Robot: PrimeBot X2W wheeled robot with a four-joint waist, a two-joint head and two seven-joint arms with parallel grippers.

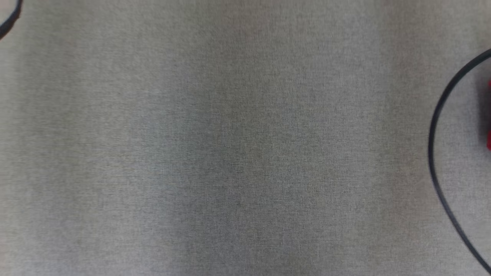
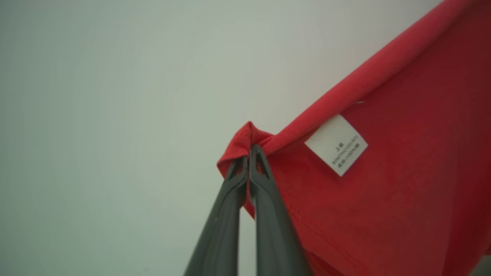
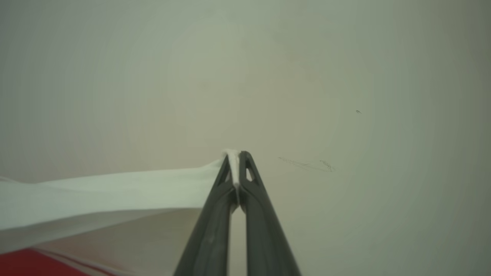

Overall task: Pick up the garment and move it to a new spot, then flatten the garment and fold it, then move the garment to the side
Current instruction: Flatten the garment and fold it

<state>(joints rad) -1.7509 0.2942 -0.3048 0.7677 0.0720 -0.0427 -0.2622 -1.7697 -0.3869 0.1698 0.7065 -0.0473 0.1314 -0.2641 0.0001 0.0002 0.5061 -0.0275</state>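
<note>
The garment (image 2: 383,199) is red cloth with a white care label (image 2: 336,145) and a white part (image 3: 115,191). In the left wrist view my left gripper (image 2: 249,155) is shut on a folded red corner, and the cloth stretches away to the upper right, held off the pale surface. My right gripper (image 3: 234,158) is shut on the tip of the white part, which pulls taut to the left, with a strip of red (image 3: 23,264) at the bottom left corner. A sliver of red (image 1: 488,115) shows at the head view's right edge.
The head view looks down on a plain grey cloth-covered surface (image 1: 230,145). A thin black cable (image 1: 437,153) curves down the right side, and another dark curve (image 1: 11,19) crosses the top left corner.
</note>
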